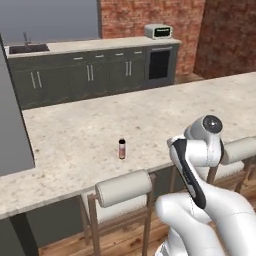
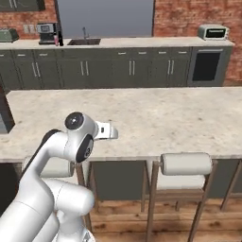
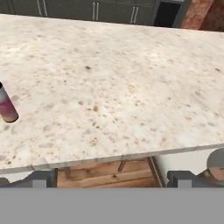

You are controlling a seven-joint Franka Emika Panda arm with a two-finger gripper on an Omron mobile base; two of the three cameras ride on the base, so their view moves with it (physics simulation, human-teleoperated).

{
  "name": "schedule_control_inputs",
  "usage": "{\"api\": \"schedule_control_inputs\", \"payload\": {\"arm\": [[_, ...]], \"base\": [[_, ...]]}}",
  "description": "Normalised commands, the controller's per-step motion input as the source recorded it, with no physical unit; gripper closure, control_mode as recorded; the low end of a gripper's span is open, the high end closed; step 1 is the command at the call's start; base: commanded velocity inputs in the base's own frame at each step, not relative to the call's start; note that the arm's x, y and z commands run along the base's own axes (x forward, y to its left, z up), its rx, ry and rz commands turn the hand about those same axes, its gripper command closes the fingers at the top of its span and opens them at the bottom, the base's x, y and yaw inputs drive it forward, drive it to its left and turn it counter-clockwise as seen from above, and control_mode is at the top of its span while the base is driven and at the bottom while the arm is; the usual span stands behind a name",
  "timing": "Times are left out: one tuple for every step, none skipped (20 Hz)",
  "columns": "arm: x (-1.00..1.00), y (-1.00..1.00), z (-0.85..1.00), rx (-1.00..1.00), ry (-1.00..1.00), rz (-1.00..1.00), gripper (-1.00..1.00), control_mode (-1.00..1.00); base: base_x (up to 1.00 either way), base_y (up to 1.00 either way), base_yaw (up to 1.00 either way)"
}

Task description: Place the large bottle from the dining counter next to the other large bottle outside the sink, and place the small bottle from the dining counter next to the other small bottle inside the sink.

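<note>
The small bottle point(image 1: 122, 148) is standing upright on the dining counter point(image 1: 150, 115), near its front edge and well apart from everything else; in the hand view it is sitting at 9 o'clock point(image 3: 6, 107), partly cut by the frame edge. The gripper point(image 3: 109, 178) is hovering off the counter's near edge with its fingers spread wide and nothing between them. To do this step well, the hand probably needs swinging toward 9 o'clock until the bottle is centred between the fingers, then closing around the body, since a slim upright bottle is likely tipping at a glancing touch. The speckled slab is lying bare around it, with padded stools point(image 1: 123, 186) tucked below. Beyond, at 12 o'clock in the right base view, the sink point(image 2: 84, 42) is sitting in the wall worktop, a toaster point(image 2: 213, 32) standing at 1 o'clock.
</note>
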Motion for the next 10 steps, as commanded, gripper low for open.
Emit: {"api": "schedule_control_inputs", "payload": {"arm": [[0.00, 0.00, 0.00, 0.00, 0.00, 0.00, -1.00, 1.00], [0.00, 0.00, 0.00, 0.00, 0.00, 0.00, -1.00, 1.00], [0.00, 0.00, 0.00, 0.00, 0.00, 0.00, -1.00, 1.00], [0.00, 0.00, 0.00, 0.00, 0.00, 0.00, -1.00, 1.00], [0.00, 0.00, 0.00, 0.00, 0.00, 0.00, -1.00, 1.00], [0.00, 0.00, 0.00, 0.00, 0.00, 0.00, -1.00, 1.00], [0.00, 0.00, 0.00, 0.00, 0.00, 0.00, -1.00, 1.00], [0.00, 0.00, 0.00, 0.00, 0.00, 0.00, -1.00, 1.00], [0.00, 0.00, 0.00, 0.00, 0.00, 0.00, -1.00, 1.00], [0.00, 0.00, 0.00, 0.00, 0.00, 0.00, -1.00, 1.00]], "base": [[0.24, 0.19, 0.31], [0.00, 0.15, 0.29], [0.00, 0.09, 0.26], [0.00, 0.07, 0.27], [0.00, 0.02, 0.31], [0.00, 0.00, 0.35], [-0.01, 0.00, 0.39], [-0.01, 0.00, 0.41], [-0.02, 0.00, 0.44], [-0.01, 0.00, 0.46]]}}
